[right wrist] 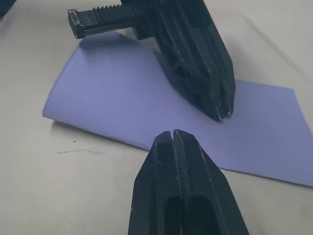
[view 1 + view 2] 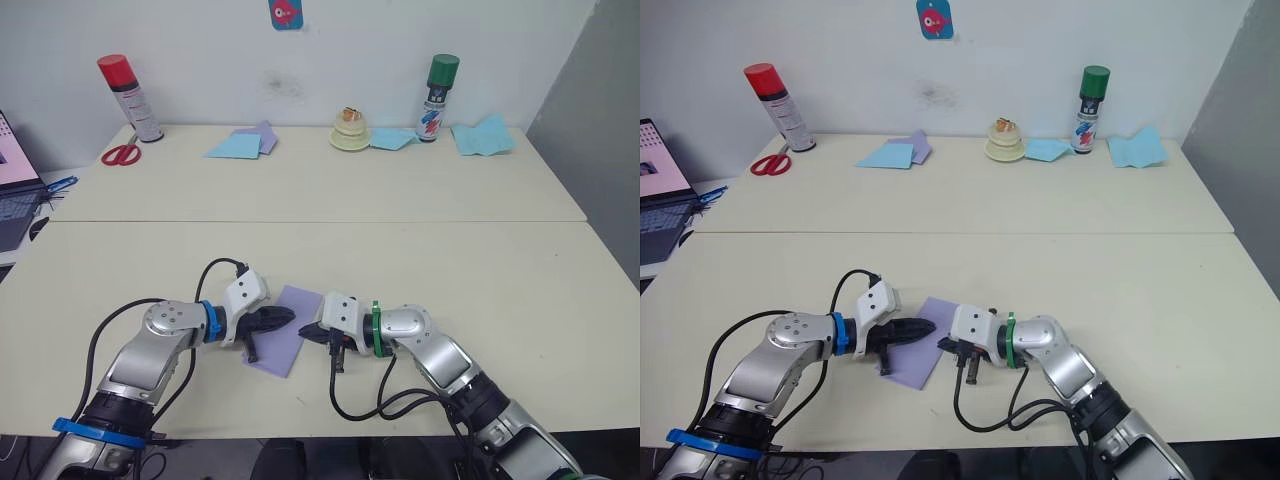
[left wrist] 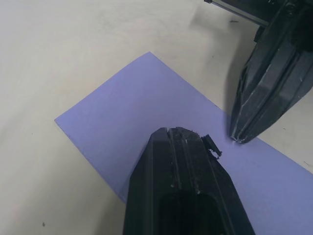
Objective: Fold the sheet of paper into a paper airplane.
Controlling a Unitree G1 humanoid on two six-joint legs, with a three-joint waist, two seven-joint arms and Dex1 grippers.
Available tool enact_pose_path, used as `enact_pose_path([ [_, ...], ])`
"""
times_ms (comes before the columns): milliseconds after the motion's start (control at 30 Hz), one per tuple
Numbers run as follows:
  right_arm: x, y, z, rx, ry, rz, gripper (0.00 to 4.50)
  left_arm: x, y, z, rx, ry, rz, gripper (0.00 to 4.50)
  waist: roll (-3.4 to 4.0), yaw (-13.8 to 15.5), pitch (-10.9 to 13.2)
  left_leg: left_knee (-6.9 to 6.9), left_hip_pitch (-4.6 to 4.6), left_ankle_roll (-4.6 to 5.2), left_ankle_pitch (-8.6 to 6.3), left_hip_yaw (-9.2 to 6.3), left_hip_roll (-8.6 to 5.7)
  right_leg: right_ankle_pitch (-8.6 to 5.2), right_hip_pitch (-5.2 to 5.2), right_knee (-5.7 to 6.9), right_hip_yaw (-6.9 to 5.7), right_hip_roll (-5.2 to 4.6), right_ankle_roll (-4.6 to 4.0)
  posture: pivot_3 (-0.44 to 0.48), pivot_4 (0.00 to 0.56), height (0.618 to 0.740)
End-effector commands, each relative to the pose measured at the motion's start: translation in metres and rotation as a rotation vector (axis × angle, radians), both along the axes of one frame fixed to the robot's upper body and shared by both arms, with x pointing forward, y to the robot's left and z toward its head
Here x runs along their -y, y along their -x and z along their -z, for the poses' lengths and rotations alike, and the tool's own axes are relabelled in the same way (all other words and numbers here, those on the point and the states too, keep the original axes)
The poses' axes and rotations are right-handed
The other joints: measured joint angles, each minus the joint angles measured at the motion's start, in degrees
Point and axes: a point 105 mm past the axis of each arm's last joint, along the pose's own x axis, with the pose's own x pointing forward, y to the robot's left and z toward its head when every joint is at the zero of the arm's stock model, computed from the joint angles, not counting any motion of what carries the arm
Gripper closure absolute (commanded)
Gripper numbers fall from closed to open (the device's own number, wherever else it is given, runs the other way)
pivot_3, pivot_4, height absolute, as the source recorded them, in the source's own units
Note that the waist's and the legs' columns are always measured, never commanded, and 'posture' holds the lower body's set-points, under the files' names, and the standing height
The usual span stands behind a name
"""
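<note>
The sheet of paper (image 2: 283, 346) is a lavender rectangle lying flat on the table near the front edge. My left gripper (image 2: 290, 316) is shut, and its tip rests over the middle of the sheet (image 3: 122, 117). From the other side, my right gripper (image 2: 303, 331) is also shut, with its tip at the sheet's right edge (image 1: 112, 93). The two tips point at each other, a short gap apart. In the left wrist view the right gripper (image 3: 239, 138) touches down on the paper. In the right wrist view the left gripper (image 1: 222, 116) presses on the paper.
Along the back of the table stand a red-capped spray can (image 2: 130, 97), red scissors (image 2: 121, 154), light blue papers (image 2: 235, 146), a small cream dish (image 2: 350, 132), a green-capped spray can (image 2: 438, 97) and more blue paper (image 2: 483, 137). A laptop (image 2: 15, 190) sits at far left.
</note>
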Motion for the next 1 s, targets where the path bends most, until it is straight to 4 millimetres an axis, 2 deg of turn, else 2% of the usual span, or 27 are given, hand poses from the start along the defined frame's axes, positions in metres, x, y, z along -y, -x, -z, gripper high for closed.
enact_pose_path([
  [33,-0.013,0.025,0.009,-0.055,0.019,-0.130,4.46,-0.008,0.013,0.029,-0.117,-0.063,-0.014,4.50,0.00,0.00,-0.01,0.00,0.00,0.00,0.00,0.00,0.00,0.00,0.00,0.00,0.00,0.00,0.00,0.000,0.150,0.725],
  [367,-0.020,0.037,0.010,-0.023,0.050,-0.226,4.46,-0.008,0.018,0.032,-0.134,-0.068,-0.009,4.50,0.00,-0.01,-0.01,-0.10,0.03,-0.01,-0.01,0.01,0.00,-0.07,-0.01,0.00,0.00,0.00,-0.03,0.000,0.150,0.725],
  [633,-0.015,0.055,0.022,-0.090,0.100,-0.283,4.46,-0.010,0.019,0.032,-0.138,-0.072,-0.008,4.50,-0.01,-0.01,-0.04,-0.23,0.06,-0.03,-0.02,0.02,0.00,-0.14,-0.02,-0.02,0.01,0.00,-0.05,0.000,0.150,0.725],
  [1000,-0.020,0.066,0.024,-0.107,0.098,-0.298,4.46,-0.012,0.022,0.033,-0.153,-0.080,-0.001,4.50,-0.02,-0.01,-0.09,-0.43,0.11,-0.04,-0.02,0.01,-0.01,-0.24,-0.04,-0.03,0.00,0.00,-0.06,0.000,0.150,0.725],
])
